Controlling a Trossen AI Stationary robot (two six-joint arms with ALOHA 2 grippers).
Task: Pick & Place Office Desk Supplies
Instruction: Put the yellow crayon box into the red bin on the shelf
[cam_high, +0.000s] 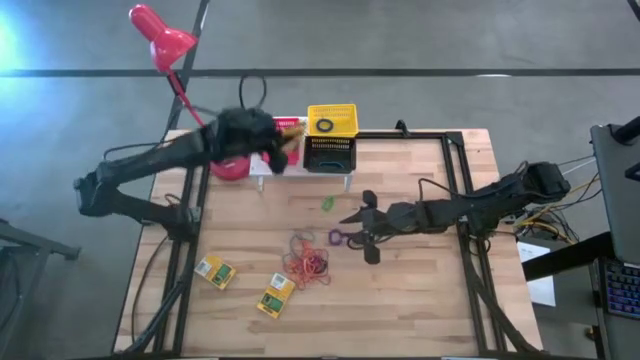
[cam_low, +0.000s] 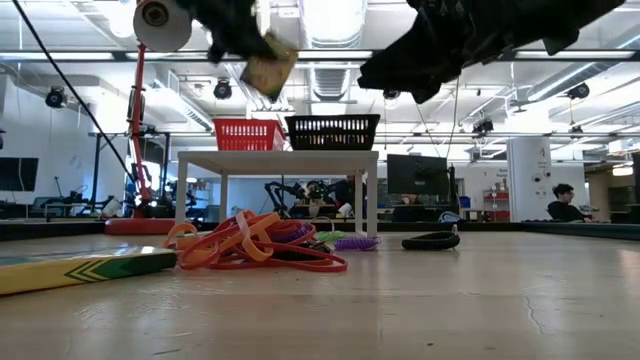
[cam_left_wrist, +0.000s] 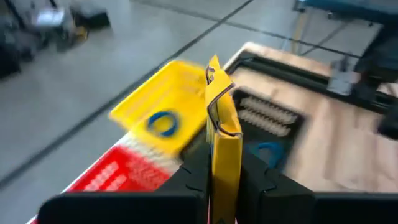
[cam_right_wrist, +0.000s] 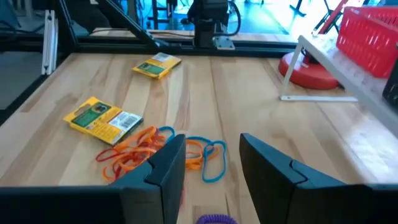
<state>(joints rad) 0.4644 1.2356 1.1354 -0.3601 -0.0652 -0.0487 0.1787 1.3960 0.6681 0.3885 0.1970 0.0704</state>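
Note:
My left gripper (cam_high: 272, 150) hovers high over the white rack's left part, shut on a flat yellow box (cam_left_wrist: 222, 140); the low view shows the box (cam_low: 268, 68) well above the red basket (cam_low: 247, 133). A yellow basket (cam_high: 332, 122) holding a ring and a black basket (cam_high: 330, 155) also stand on the rack. My right gripper (cam_high: 356, 232) is open above mid-table, over a purple ring (cam_high: 337, 238) and beside a heap of orange-red rubber bands (cam_right_wrist: 140, 152). Two more yellow-and-green boxes (cam_high: 215, 271) (cam_high: 276, 296) lie flat on the table. My left gripper pinches the yellow box between its two fingers (cam_left_wrist: 189, 177) across the flat faces, at one end (cam_left_wrist: 224, 180). The box is lifted clear and stands edge-on, reaching out beyond the fingertips, with its far flap (cam_left_wrist: 214, 78) slightly open.
The red lamp's base (cam_right_wrist: 308, 68) sits on the table at the rack's left end, its stem rising behind my left arm. A blue ring (cam_right_wrist: 208, 158) lies among the bands; a black ring (cam_low: 430, 240) and a small green piece (cam_high: 328, 203) lie nearby. Bare wood spreads toward the near right.

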